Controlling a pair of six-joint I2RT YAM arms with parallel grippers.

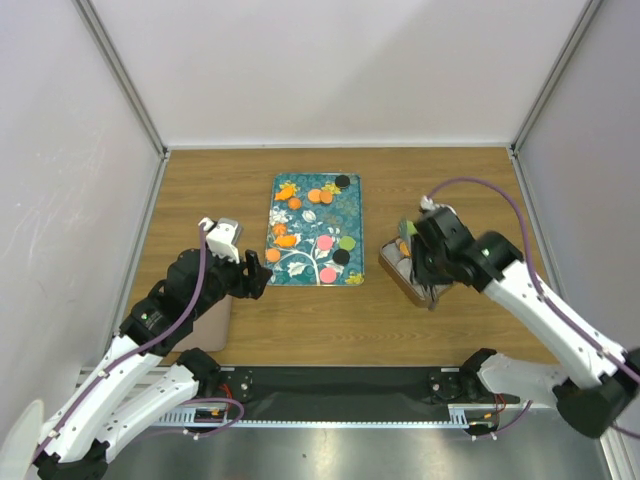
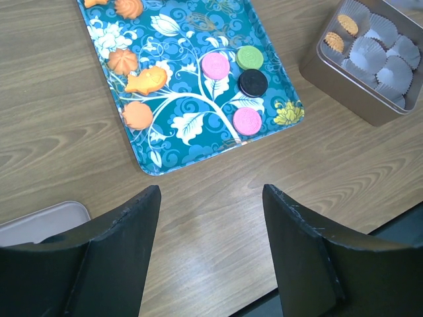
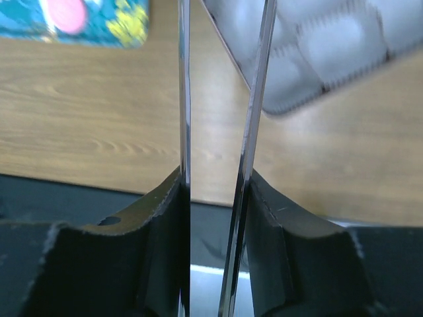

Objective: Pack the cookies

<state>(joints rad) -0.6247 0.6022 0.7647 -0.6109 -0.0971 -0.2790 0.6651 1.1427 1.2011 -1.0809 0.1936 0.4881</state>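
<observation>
The cookies [image 2: 216, 66] lie flat on the teal tray [image 2: 153, 168] mid-bench, just ahead of the left end effector [image 2: 211, 191], which gapes wide, empty, and sits nearer. The right end effector [image 3: 225, 39], its thin blades slightly parted with a green cookie between them, hangs by the tin [image 2: 344, 92] toward the right edge.

The left arm [image 1: 140, 335] is folded low with its elbow bent and its wrist reaching forward and inward. The left gripper [image 2: 211, 195] tilts downward, its two dark fingers [image 2: 122, 231] spread wide with a broad gap ahead of the palm. The right arm [image 1: 545, 305] stretches forward and inward from its base, wrist bent steeply down, so the right gripper [image 3: 223, 72] points almost straight below, its thin blades close together with a slim gap that widens slightly toward the tips.
</observation>
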